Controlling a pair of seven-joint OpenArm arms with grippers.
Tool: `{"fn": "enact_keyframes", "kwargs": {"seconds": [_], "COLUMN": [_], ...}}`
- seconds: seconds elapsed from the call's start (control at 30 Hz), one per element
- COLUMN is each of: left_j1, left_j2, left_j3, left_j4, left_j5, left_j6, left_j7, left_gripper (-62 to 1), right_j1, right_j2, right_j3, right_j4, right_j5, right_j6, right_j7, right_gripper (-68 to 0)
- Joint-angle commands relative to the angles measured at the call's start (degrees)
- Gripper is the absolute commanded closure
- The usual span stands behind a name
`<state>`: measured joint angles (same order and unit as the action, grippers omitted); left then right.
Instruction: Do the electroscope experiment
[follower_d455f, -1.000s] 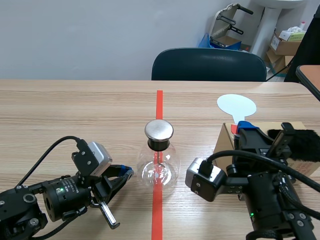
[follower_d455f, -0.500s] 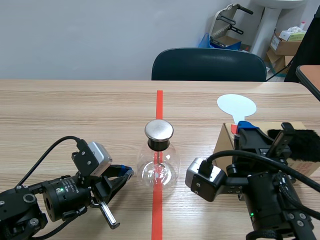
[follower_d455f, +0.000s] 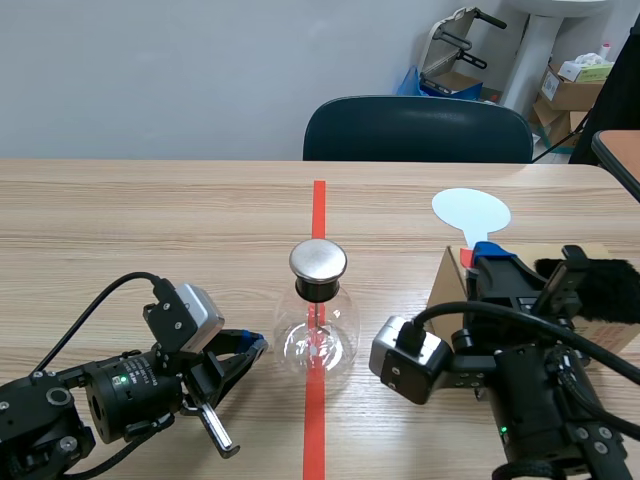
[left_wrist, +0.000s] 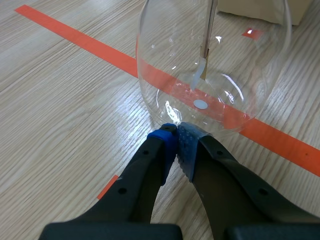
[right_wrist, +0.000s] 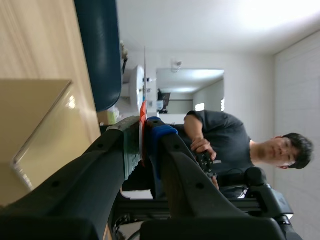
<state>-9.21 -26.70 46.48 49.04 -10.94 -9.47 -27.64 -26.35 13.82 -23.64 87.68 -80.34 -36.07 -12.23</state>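
I am resting my left gripper low on the wooden table, its two fingers pressed together on nothing. The blue pads are sitting just beside the lower wall of the clear round glass flask; I cannot tell whether they are touching the glass. The flask is standing upright on the orange-red tape line near the table's middle, wearing a black stopper and a round silver metal cap, with a thin rod hanging inside.

I am clamping my right gripper on the orange-red handle of a flat pale-blue round paddle, whose disc is rising above the fingertips. My right arm is standing beside a brown cardboard box carrying a black furry cloth. A dark blue chair is standing across the table.
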Motion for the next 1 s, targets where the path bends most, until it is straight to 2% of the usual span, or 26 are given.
{"fn": "enact_keyframes", "kwargs": {"seconds": [0.0, 0.1, 0.23, 0.3, 0.4, 0.47, 0.6, 0.8, 0.97], "left_j1": [-0.2, -0.2, -0.1, 0.0, 0.0, 0.0, 0.8, 5.2, 9.8], "left_j2": [0.1, 0.1, 0.0, -0.7, -2.9, -4.9, -9.3, -17.6, -23.2], "left_j3": [-0.1, -0.1, -0.1, -0.1, -0.1, -0.1, -0.1, -0.1, -0.1], "left_j4": [0.8, 0.8, 0.9, 0.9, 1.0, 1.4, 4.4, 10.8, 15.5], "left_j5": [-0.3, -0.3, -0.3, -0.3, -0.4, -0.5, -3.7, -3.9, -4.5], "left_j6": [-0.1, -0.1, -0.1, -0.2, -1.3, -3.7, -8.2, -13.9, -16.0], "left_j7": [-0.8, -0.8, -1.0, -1.3, -4.2, -6.7, -9.7, -17.3, -23.3], "left_gripper": [-2.9, -2.9, -3.7, -9.9, -26.6, -32.9, -33.5, -36.7, -36.7], "right_j1": [-0.5, -2.7, -6.3, -8.0, -9.8, -10.4, -11.6, -12.0, -11.5], "right_j2": [0.3, 0.3, 0.3, 0.3, 0.3, 0.3, 0.1, -0.2, -2.3], "right_j3": [0.9, 2.6, 5.6, 7.2, 9.6, 11.3, 14.8, 19.0, 22.0], "right_j4": [0.9, 0.9, 1.1, 1.2, 1.3, 1.3, 1.3, 0.3, -3.1], "right_j5": [0.0, 0.0, 0.2, 1.8, 5.0, 7.1, 10.3, 12.5, 12.5], "right_j6": [-3.7, -8.8, -8.8, -8.8, -8.8, -8.8, -8.8, -8.8, -8.8], "right_j7": [1.0, 4.7, 8.7, 10.9, 14.8, 17.2, 22.3, 28.9, 34.5], "right_gripper": [-1.5, -1.5, -1.8, -2.0, -2.0, -2.0, -2.0, -1.9, -1.9]}}
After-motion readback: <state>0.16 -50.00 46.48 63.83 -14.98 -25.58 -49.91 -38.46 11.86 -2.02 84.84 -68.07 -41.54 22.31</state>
